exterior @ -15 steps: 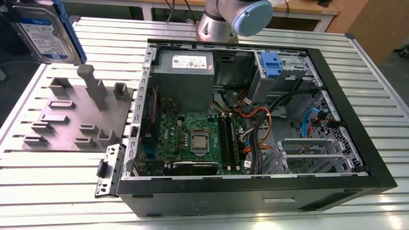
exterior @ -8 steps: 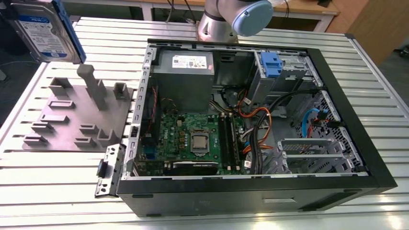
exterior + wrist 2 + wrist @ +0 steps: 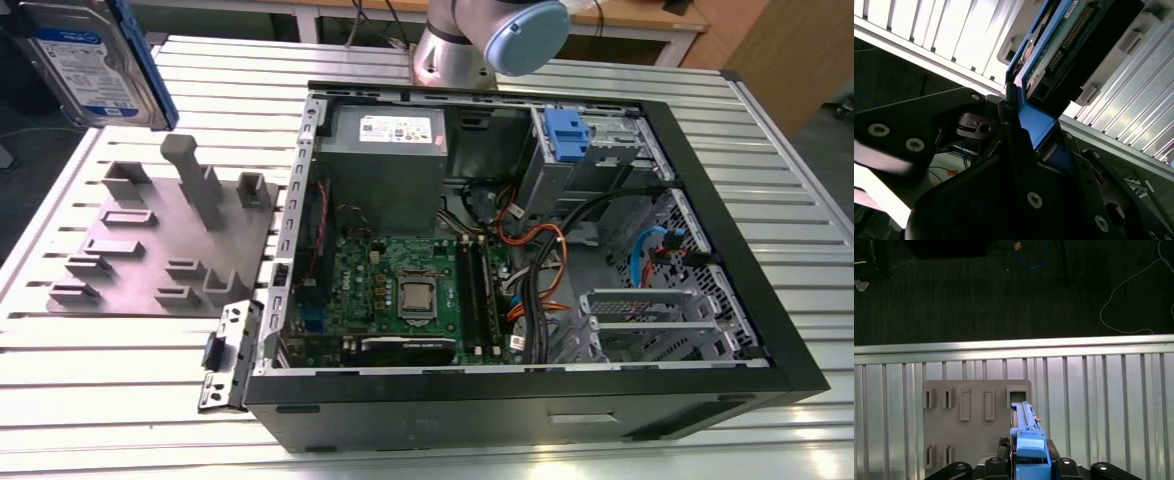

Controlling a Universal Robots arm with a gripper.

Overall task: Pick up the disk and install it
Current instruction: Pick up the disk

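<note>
Exterior view: disk [image 3: 94, 62] in the air at exterior view's far left, label showing; grey fixture [image 3: 160, 250] below, open PC case [image 3: 781, 330] to the right. Second wrist view: gripper [image 3: 1036, 131] jaws clamped on disk's blue end. First wrist view: disk edge-on over fixture corner. Ribbed metal table [image 3: 787, 160], dark carpet [image 3: 979, 295] beyond.

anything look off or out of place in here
Nothing looks spilled or broken. The disk is off any resting place: the gripper holds it by its blue rail over the grey slotted holder, outside the open computer case. A metal bracket sits askew on the table at the case's corner.
</note>
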